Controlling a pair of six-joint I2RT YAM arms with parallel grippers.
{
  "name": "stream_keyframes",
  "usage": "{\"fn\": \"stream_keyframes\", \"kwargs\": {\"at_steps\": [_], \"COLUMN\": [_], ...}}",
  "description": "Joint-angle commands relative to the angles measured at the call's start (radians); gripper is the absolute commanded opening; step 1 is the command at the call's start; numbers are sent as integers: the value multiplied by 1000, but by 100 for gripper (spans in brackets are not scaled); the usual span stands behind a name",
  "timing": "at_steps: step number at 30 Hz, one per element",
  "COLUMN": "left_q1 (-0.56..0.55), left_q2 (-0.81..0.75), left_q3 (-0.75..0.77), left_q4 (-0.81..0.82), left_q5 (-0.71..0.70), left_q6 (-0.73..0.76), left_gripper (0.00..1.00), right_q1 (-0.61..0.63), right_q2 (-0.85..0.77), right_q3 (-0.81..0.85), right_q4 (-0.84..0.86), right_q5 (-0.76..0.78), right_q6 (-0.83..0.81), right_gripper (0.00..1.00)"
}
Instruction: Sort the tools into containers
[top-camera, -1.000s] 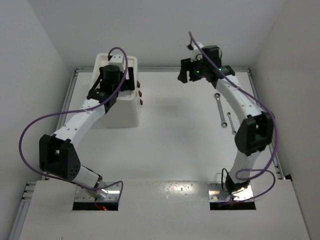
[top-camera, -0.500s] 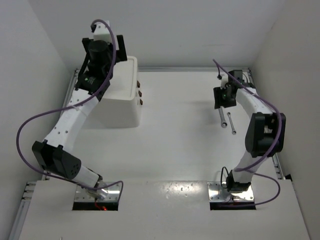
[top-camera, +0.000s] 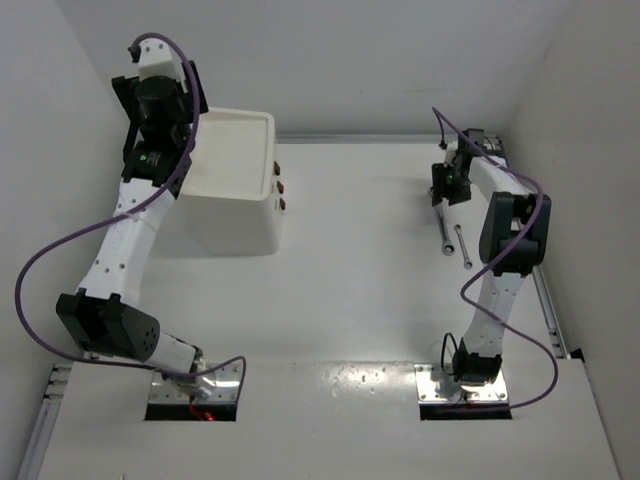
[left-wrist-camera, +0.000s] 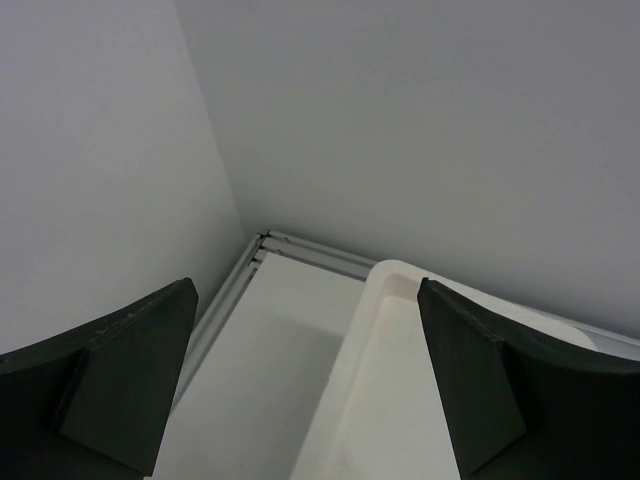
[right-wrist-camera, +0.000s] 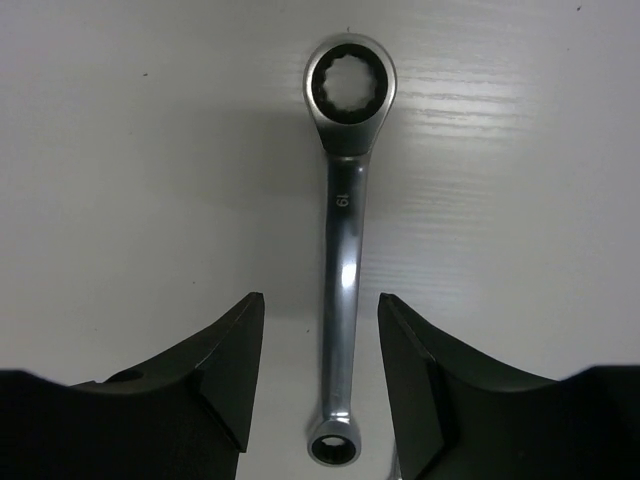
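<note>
A silver wrench (right-wrist-camera: 343, 250) lies flat on the white table, its large ring end away from me. My right gripper (right-wrist-camera: 320, 300) is open and straddles the shaft, with a gap showing on both sides of it. From above, that gripper (top-camera: 447, 190) sits over the upper end of this wrench (top-camera: 443, 228), and a second wrench (top-camera: 462, 246) lies just right of it. The white drawer unit (top-camera: 250, 215) stands at the back left. My left gripper (left-wrist-camera: 307, 285) is open and empty, raised over the far left corner of the top tray (left-wrist-camera: 370, 330).
Three small dark-red knobs (top-camera: 281, 187) line the drawer unit's right face. Walls close in at the back and on both sides. A metal rail (left-wrist-camera: 300, 250) runs along the table's back edge. The right arm's purple cable (top-camera: 545, 300) loops out to the right.
The left arm has swung up and to the back left, off the middle of the tray. The right gripper has come down from mid-air over the wrench, and its jaws have narrowed.
</note>
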Motion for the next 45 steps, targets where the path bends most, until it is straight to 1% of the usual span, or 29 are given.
{"fn": "stream_keyframes", "kwargs": {"at_steps": [1, 2, 7, 8, 10, 14, 18, 22, 26, 28, 31, 33, 34, 35, 36, 39, 40, 42, 44, 45], "left_q1": [24, 24, 45, 59, 70, 88, 88, 97, 97, 106, 115, 116, 116, 116, 116, 116, 116, 116, 116, 116], "left_q2": [-34, -34, -34, -34, -25, -16, -6, 3, 3, 3, 3, 3, 3, 3, 3, 3, 3, 3, -6, -15], "left_q3": [-5, -14, -33, -33, -33, -24, -24, -24, -33, -33, -33, -33, -33, -33, -42, -53, -73, -93, -123, -134], "left_q4": [-3, -3, -32, -32, -42, -51, -63, -72, -72, -72, -81, -82, -82, -82, -82, -91, -91, -91, -114, -114], "left_q5": [-1, -1, 19, 19, 47, 56, 65, 65, 65, 65, 76, 85, 85, 85, 85, 85, 85, 85, 94, 94], "left_q6": [-10, -10, -33, -59, -71, -81, -81, -81, -81, -91, -91, -101, -101, -101, -101, -110, -119, -130, -139, -139], "left_gripper": [100, 100, 100, 100, 100, 100, 100, 100, 100, 100, 100, 100, 100, 100, 100, 100, 100, 100, 100, 100], "right_q1": [-6, -6, -6, -6, -6, -6, -6, -6, -6, -6, -6, -6, 3, 4, 4, 13, 13, 25, 36, 46], "right_q2": [27, 37, 37, 37, 37, 66, 97, 110, 82, 58, 57, 67, 67, 79, 79, 84, 67, 30, -25, -38], "right_q3": [71, 71, 18, 18, -4, -4, 19, 28, -60, -93, -131, -145, -145, -136, -119, -68, -36, -15, 39, 92], "right_q4": [-66, -66, -91, -102, -102, -92, -92, -140, -129, -120, -120, -111, -111, -111, -111, -123, -143, -143, -154, -154], "right_q5": [-11, -11, 7, 18, 18, 65, 75, 75, 65, 65, 56, 56, 56, 56, 56, 32, -15, -63, -152, -216], "right_q6": [-4, -15, -35, -35, -35, -44, -44, -64, -73, -73, -73, -73, -73, -73, -73, -73, -55, -26, 7, 58], "right_gripper": [50, 48, 48, 48, 48, 48, 48, 47, 45, 42, 35, 25, 11, 3, 0, 0, 0, 0, 0, 0]}}
